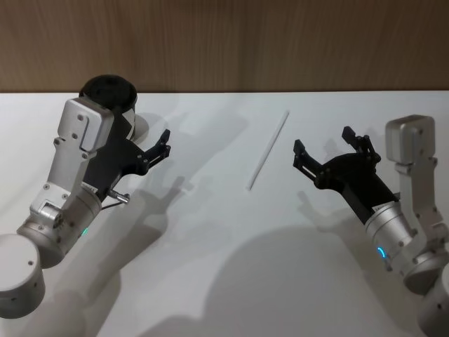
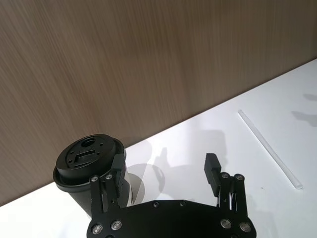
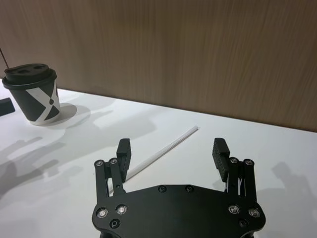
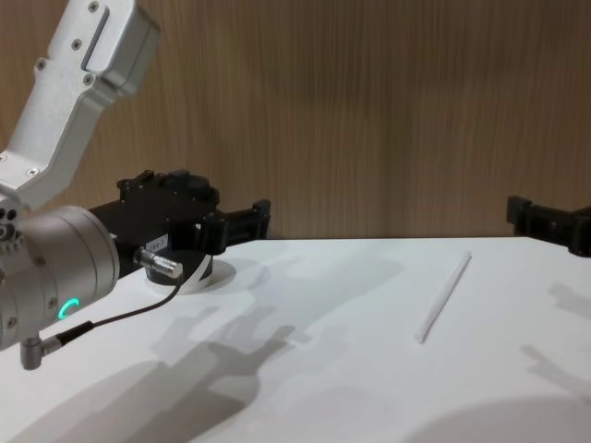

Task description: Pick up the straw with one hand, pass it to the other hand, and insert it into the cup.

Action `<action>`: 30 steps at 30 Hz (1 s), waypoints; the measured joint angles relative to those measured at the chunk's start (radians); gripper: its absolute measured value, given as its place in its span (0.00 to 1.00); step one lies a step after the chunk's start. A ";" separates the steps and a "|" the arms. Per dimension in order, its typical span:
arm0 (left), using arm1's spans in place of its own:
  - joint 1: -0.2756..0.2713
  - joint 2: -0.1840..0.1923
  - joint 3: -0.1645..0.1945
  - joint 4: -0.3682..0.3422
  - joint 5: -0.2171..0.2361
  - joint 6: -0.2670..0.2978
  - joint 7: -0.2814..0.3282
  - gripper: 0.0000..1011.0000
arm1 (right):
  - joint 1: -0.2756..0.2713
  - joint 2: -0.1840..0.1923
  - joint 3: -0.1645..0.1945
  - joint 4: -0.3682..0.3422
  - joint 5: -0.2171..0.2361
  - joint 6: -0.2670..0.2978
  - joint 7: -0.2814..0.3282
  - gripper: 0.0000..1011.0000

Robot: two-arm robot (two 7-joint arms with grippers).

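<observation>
The thin white straw [image 1: 268, 149] lies flat on the white table [image 1: 224, 246], between my two grippers. My right gripper [image 1: 323, 141] hovers just to its right, open and empty; in the right wrist view the straw [image 3: 163, 151] runs up between the spread fingers of this gripper [image 3: 172, 148]. The black lidded cup [image 1: 109, 91] stands upright at the back left, partly hidden behind my left arm. My left gripper [image 1: 165, 142] is open and empty just right of the cup [image 2: 89, 156]. In the chest view the straw [image 4: 443, 297] lies right of centre.
A wooden wall [image 1: 280, 42] runs along the table's far edge right behind the cup. Bare tabletop stretches between the arms and toward the front.
</observation>
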 joint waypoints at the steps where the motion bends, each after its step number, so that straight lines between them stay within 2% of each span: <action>1: 0.000 0.000 0.000 0.000 0.000 0.000 0.000 0.99 | 0.002 0.000 -0.002 -0.008 -0.004 0.018 -0.003 0.99; 9: 0.000 0.000 0.000 0.000 0.000 0.000 0.000 0.99 | 0.029 0.000 -0.020 -0.023 -0.017 0.090 -0.002 0.99; 16: 0.000 0.000 0.000 0.000 0.000 0.000 0.000 0.99 | 0.065 -0.002 -0.039 -0.010 -0.018 0.138 0.029 0.99; 27: 0.000 0.000 0.000 0.000 0.000 0.000 0.000 0.99 | 0.135 -0.015 -0.067 0.068 -0.015 0.191 0.084 0.99; 30: 0.000 0.000 0.000 0.000 0.000 0.000 0.000 0.99 | 0.162 -0.022 -0.073 0.109 -0.014 0.198 0.098 0.99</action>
